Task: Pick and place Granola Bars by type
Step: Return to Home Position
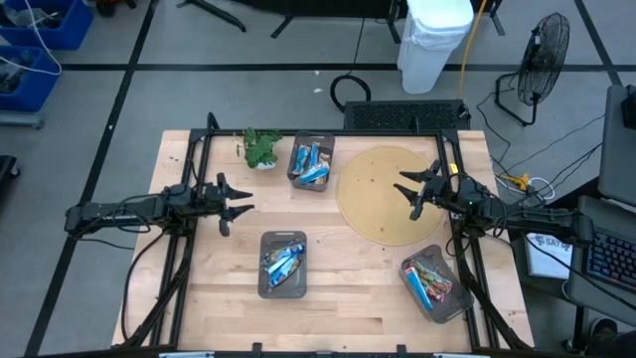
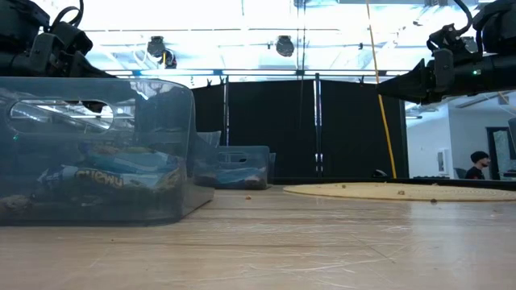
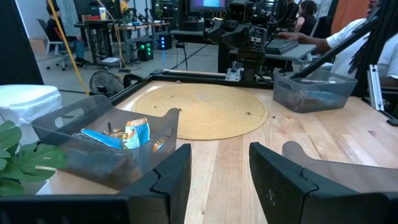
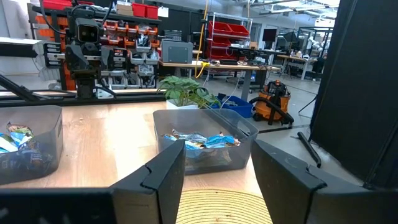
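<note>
Foil-wrapped granola bars [image 1: 283, 262] are judged light, thin and slippery, with a crumbly core; a gentle hold across the short width at mid-length is advised. They are seen lying flat inside three grey bins: front bin [image 1: 262, 286], back bin [image 1: 329, 145], right bin [image 1: 458, 301]. Long axes are mostly laid along each bin's length, some slanted and overlapping. The left gripper [image 1: 235, 204] is held above bare wood and the right gripper [image 1: 410, 192] above the round mat [image 1: 373, 214], fingers spread, nothing gripped.

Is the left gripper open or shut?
Open: the left gripper is spread wide in its wrist view, with nothing held in it.
</note>
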